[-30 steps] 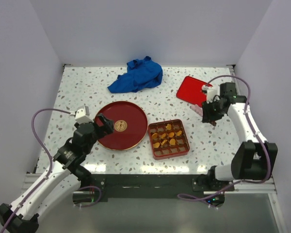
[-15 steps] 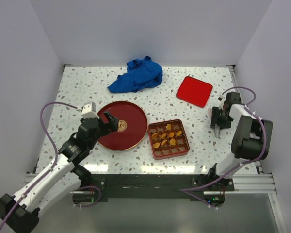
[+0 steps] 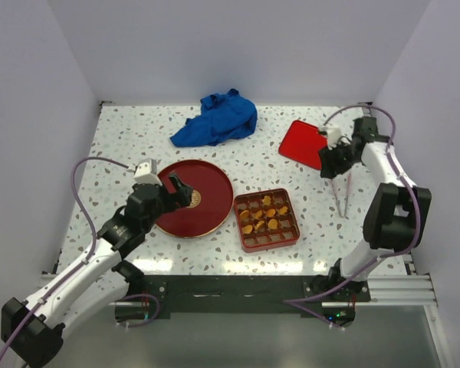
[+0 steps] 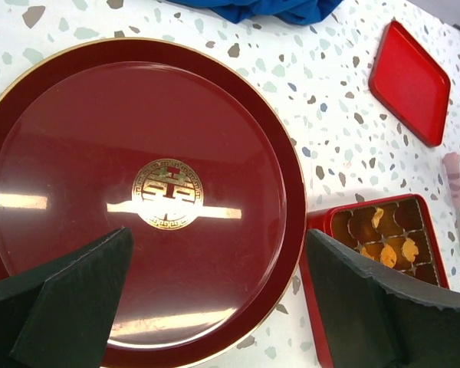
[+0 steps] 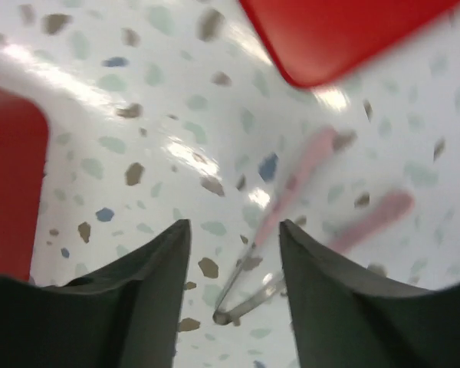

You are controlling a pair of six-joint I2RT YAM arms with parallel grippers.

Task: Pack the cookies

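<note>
Because the small orange-golden cookies [image 3: 264,215] lie in the compartments of the square red divided box [image 3: 270,246], just beside the round dark red plate [image 3: 211,188], closing the box seems the remaining step. The left gripper [image 4: 215,245] hovers spread wide over that plate, holding nothing. The right gripper [image 5: 234,230] hangs partly open and empty above the pink-handled metal tongs [image 5: 291,192], near the flat red lid [image 3: 300,142], probably positioned to fetch it.
</note>
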